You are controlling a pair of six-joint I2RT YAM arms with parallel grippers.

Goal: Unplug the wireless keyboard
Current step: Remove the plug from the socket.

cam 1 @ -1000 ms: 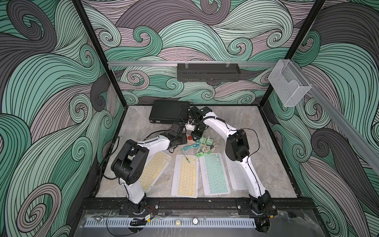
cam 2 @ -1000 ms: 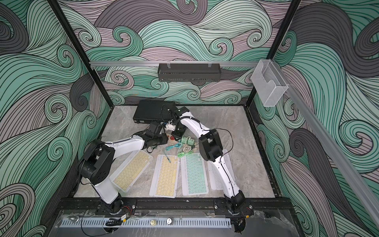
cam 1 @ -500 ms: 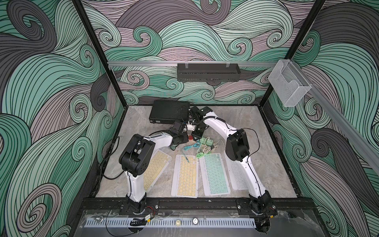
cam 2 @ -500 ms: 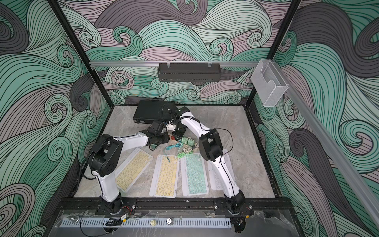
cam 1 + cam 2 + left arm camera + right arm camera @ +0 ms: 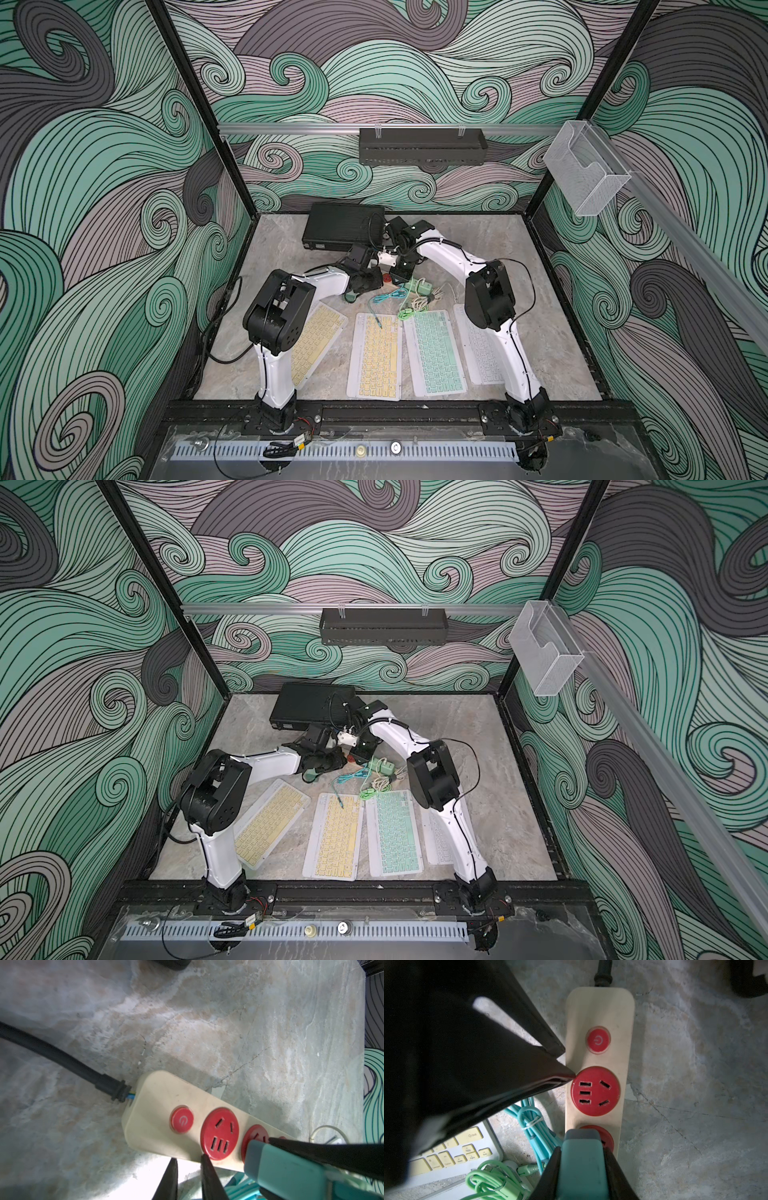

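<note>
Top views both show the table [image 5: 540,291] with four keyboards [image 5: 374,353] in a row at the front. The two arms meet behind them, just before a black box [image 5: 340,226]. The strip [image 5: 600,1012] lies there, but the arms hide almost all of it in those views.

Right wrist view gives what they miss. The teal charger [image 5: 581,1167] sits in the second socket, and the right gripper [image 5: 581,1150] is clamped on its two sides. The left gripper [image 5: 568,1063] touches the strip's edge beside the empty socket [image 5: 595,1091].

The left wrist view shows the gap between its fingers [image 5: 209,1178]: they are nearly closed, with nothing between them. It shows also the cord [image 5: 62,1059], with coloured wires bare at its end.

The step in hand seems to be the pull. It probably goes best straight out of the socket, without rocking, while the left tips press the strip down. On the edge they may slip, so a place more on the body looks safer.
</note>
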